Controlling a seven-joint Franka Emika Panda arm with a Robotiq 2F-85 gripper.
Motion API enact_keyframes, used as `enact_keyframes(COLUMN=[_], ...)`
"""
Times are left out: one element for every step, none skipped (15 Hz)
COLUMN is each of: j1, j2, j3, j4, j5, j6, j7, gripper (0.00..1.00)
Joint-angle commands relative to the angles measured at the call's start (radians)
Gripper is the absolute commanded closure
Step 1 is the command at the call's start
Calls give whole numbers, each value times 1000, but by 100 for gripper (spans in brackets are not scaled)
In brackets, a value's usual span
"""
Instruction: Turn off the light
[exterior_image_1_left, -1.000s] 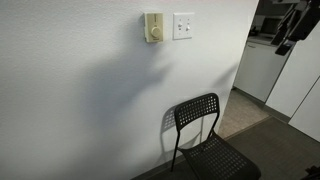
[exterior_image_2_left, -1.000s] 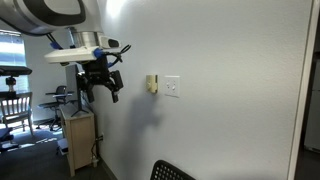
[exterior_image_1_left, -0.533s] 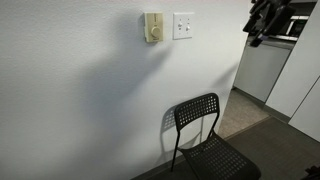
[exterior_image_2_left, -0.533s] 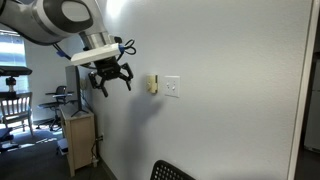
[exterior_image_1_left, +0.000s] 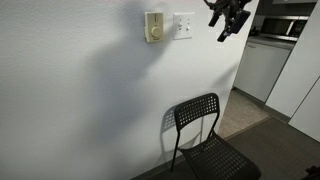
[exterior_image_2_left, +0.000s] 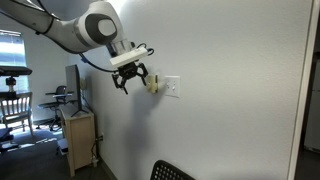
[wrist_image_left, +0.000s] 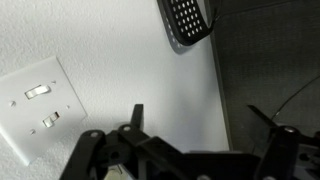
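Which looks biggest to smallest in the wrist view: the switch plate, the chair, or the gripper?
1. gripper, though it is nearest the camera
2. switch plate
3. chair, only partly in frame and farther off

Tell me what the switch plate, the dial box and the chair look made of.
Switch plate: smooth, flat white with moulded toggles, probably plastic. Dial box: cream-yellow, matte, likely plastic; too small to be sure. Chair: black, perforated back and seat on thin tube legs, probably painted metal, possibly plastic panels.
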Motion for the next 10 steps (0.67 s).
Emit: enact_keyframes(j1=[-26,-29,-30,-31,-31,-37,-42,-45,-44,-47], j2=[28,49,60,64,54,57,64,73,86,101], j3=[19,17,17,18,23,29,35,41,46,49], j4=[32,54,65,70,51,45,48,53,64,77], j5=[29,39,42,43,18,-39,-101,-160,-203,-246], j6=[-11,-15,-17,-19,-5,9,19,35,47,60], j7=[-30,-44,-49,-49,-32,14,56,95,119,141], gripper=[0,0,0,0,0,0,0,0,0,0])
